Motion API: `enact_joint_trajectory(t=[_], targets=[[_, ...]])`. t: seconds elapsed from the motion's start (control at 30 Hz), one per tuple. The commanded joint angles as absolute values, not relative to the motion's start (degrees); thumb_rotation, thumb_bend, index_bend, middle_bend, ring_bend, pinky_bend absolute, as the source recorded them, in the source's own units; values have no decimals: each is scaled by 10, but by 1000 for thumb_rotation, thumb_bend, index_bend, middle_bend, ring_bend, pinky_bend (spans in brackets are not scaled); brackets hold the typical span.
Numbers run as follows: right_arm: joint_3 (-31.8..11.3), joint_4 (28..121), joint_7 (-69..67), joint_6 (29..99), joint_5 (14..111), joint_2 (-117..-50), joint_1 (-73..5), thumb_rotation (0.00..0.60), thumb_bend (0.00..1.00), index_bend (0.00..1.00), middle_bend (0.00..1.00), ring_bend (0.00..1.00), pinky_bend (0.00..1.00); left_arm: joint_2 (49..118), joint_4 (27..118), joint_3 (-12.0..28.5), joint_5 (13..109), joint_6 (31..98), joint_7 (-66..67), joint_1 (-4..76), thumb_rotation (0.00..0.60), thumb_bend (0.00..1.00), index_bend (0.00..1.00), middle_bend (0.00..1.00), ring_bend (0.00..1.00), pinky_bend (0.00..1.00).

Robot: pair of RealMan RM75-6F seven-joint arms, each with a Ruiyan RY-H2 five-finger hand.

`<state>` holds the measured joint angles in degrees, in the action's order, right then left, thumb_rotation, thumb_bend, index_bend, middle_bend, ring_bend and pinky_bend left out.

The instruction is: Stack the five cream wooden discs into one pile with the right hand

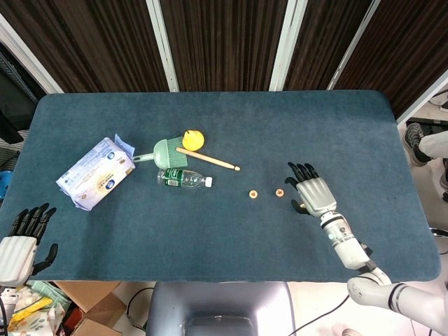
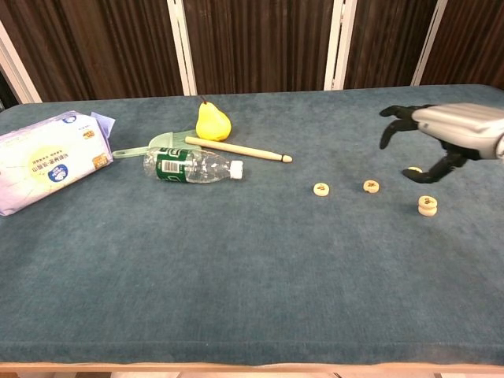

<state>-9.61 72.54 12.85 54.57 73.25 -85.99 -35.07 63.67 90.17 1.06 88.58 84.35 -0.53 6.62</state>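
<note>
Two cream discs lie apart mid-table, one to the left (image 2: 320,189) (image 1: 253,194) and one to the right (image 2: 371,186) (image 1: 278,190). Further right sits a thicker disc pile (image 2: 428,205), which looks like two stacked discs. Behind it another disc (image 2: 414,169) is partly hidden by my right hand. My right hand (image 2: 445,130) (image 1: 311,192) hovers above these right-side discs with its fingers spread, and it holds nothing. In the head view it covers the pile. My left hand (image 1: 21,234) hangs off the table's near-left corner, fingers apart and empty.
At the left half of the blue table (image 2: 236,276) lie a tissue pack (image 2: 47,157), a plastic bottle (image 2: 189,167), a green brush (image 2: 161,143), a wooden stick (image 2: 236,150) and a yellow pear (image 2: 213,122).
</note>
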Motion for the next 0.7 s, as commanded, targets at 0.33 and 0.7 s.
enact_joint_trajectory(t=[0.33,0.7], targets=[[-146,672,252,474,611,-982,-447,600,485,432,14,0,0,633,901,14,878,844,-8,65,600,483,0,0,0,0],[-144,620,304,468,561,-1027,-477,600,485,494,8,0,0,628,901,14,876,851,-16,60,600,482,0,0,0,0]])
